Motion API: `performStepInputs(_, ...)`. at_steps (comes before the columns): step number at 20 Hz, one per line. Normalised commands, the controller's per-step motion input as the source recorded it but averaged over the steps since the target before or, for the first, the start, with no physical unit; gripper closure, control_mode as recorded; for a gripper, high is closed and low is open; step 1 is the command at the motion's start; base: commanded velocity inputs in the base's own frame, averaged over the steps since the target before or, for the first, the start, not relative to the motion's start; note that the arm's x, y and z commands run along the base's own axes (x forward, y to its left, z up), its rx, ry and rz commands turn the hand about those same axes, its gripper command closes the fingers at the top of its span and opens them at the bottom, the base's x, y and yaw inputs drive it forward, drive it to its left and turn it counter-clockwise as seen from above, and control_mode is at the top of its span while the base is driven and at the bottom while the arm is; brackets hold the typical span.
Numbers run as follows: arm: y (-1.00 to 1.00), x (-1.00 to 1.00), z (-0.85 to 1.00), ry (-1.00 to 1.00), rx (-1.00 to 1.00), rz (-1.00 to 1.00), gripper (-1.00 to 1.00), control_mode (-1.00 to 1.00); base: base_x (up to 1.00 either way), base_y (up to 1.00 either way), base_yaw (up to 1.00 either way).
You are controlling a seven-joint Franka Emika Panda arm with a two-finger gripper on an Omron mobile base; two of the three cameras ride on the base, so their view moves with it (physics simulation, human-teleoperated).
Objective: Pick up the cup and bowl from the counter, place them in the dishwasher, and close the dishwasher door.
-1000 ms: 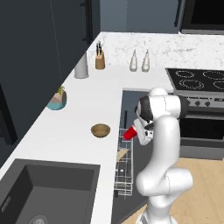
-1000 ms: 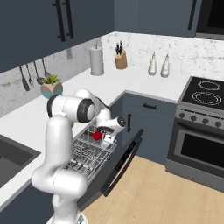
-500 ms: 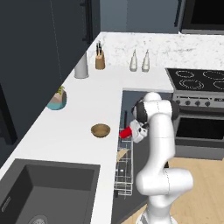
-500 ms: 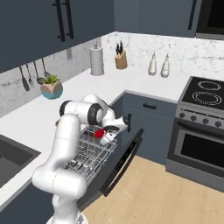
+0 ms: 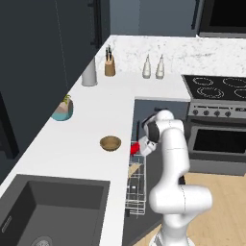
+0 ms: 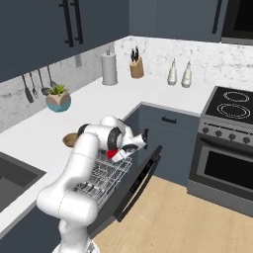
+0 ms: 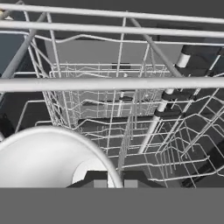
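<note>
Left base view takes in the white marbled counter, running from the sink up to the corner, and below its inner edge the dishwasher stands open with its white wire rack pulled out. The dishwasher door hangs lowered toward the wooden floor, best seen in the right base view.

The white arm bends down over the rack, and its gripper is pinched tight on the cup, whose red wall shows just under the hand; in the hand view the cup's pale rim curves across the lower left, with the rack's wires spreading close beyond it. So the cup is held just above the rack, apart from the counter.

The bowl rests on the counter near its edge, just beside the rack's corner and to the arm's left, upright and untouched. Being round, it offers no long axis to align with.

The coming move probably turns on the rack lying directly under the cup: a short descent and release should seat it, after which the bowl is the nearer of the remaining errands.

No brand, label or writing can be read anywhere.
</note>
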Motion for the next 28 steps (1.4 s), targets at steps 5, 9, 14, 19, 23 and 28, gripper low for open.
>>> performStepInputs(5, 0.25, 0.05, -0.43, 0.12, 0.04, -0.07, 1.00, -1.00, 0.00, 0.00, 0.00)
performStepInputs(9, 0.11, 0.06, -0.35, 0.03, 0.00, -0.09, 1.00, -1.00, 0.00, 0.00, 0.00)
performStepInputs(14, 0.08, 0.13, -0.30, 0.00, 0.00, -0.10, -1.00, -1.00, 0.00, 0.00, 0.00)
performStepInputs(19, 0.03, 0.11, -0.17, 0.00, -0.01, -0.11, -1.00, -1.00, 0.00, 0.00, 0.00)
performStepInputs(23, -0.12, -0.06, 0.12, 0.00, -0.02, -0.09, -1.00, -1.00, 0.00, 0.00, 0.00)
performStepInputs(28, -0.36, -0.26, 0.40, 0.00, -0.04, -0.07, -1.00, -1.00, 0.00, 0.00, 0.00)
